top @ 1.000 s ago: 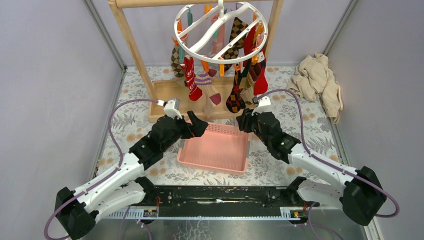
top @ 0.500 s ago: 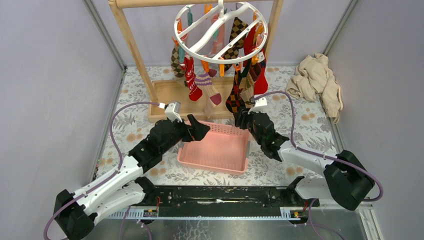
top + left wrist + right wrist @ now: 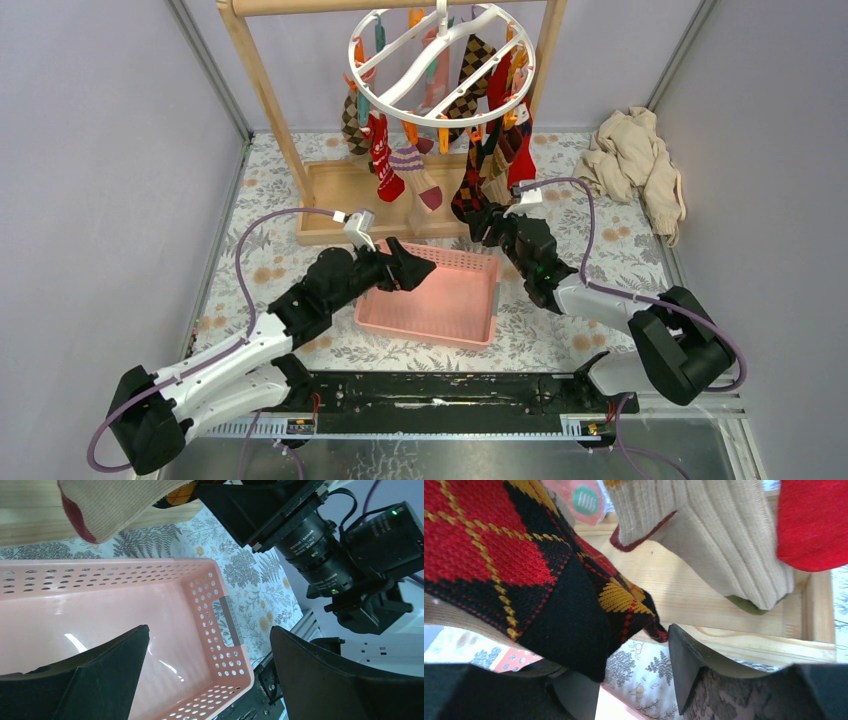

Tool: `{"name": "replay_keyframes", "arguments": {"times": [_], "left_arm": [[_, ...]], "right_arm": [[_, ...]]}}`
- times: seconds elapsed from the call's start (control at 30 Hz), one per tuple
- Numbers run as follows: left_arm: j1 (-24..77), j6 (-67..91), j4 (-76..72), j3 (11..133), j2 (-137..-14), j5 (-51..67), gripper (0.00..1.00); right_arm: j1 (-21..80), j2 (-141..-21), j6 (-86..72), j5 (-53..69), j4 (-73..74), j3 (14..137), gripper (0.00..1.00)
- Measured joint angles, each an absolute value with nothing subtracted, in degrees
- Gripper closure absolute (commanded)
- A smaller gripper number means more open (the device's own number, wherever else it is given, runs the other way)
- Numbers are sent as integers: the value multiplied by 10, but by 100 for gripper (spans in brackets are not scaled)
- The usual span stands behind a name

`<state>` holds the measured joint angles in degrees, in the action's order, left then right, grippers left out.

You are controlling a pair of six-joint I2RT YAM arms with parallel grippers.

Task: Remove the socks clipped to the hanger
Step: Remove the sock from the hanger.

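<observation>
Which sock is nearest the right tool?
The black-and-red checked sock with yellow lines: its toe hangs at the right tool, while the beige ribbed sock and the plain red sock hang beyond.

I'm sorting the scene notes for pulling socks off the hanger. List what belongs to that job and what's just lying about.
Part of the job:
- socks
- hanger
- right gripper, open at the dark checked sock toe
- left gripper, open above the pink basket, probably the drop spot

Lying about:
- beige cloth heap
- wooden rack, only carrying the hanger
</observation>
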<state>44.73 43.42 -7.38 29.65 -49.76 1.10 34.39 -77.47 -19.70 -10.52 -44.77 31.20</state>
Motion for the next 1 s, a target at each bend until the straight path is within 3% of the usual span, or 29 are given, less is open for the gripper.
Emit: {"name": "replay_keyframes", "arguments": {"times": [0.23, 0.7, 1.0], "left_arm": [[460, 434, -86, 296, -502, 10, 1], [478, 433, -88, 290, -490, -11, 1], [481, 428, -94, 284, -490, -20, 1]], "right_arm": [[340, -801, -218, -48, -482, 312, 50], [340, -815, -234, -4, -496, 320, 98], [340, -761, -239, 43, -467, 320, 100]]}}
